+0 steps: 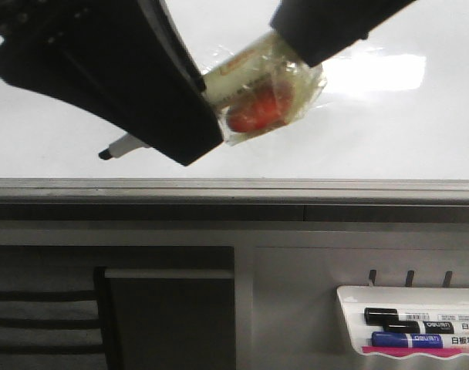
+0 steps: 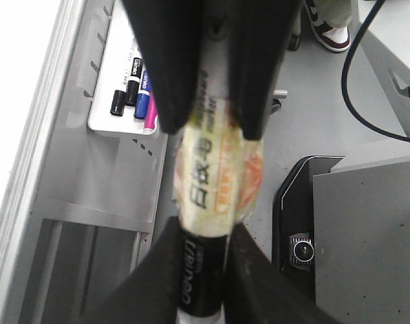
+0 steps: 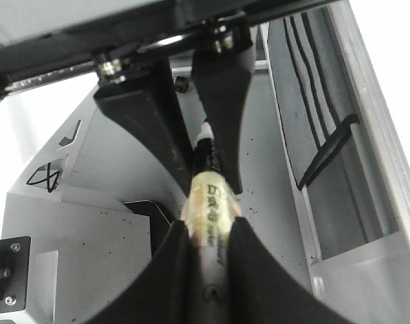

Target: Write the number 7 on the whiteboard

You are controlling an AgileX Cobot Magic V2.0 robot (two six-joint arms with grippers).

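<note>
Front view facing the whiteboard point(image 1: 80, 146) close up, both wrist views looking along their fingers very near, all three sharing the taped marker point(image 1: 258, 100) between the hands

Glossy white whiteboard point(image 1: 65, 116), grey metal rail point(image 1: 234, 189), crinkled, seemingly plastic wrap point(image 1: 296, 85) on marker point(image 1: 123, 146)

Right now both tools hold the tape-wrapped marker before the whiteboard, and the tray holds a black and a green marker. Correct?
Not quite. The front view shows a blue marker in the tray, not a green one. The left tool and right tool do hold the tape-wrapped marker before the whiteboard.
</note>
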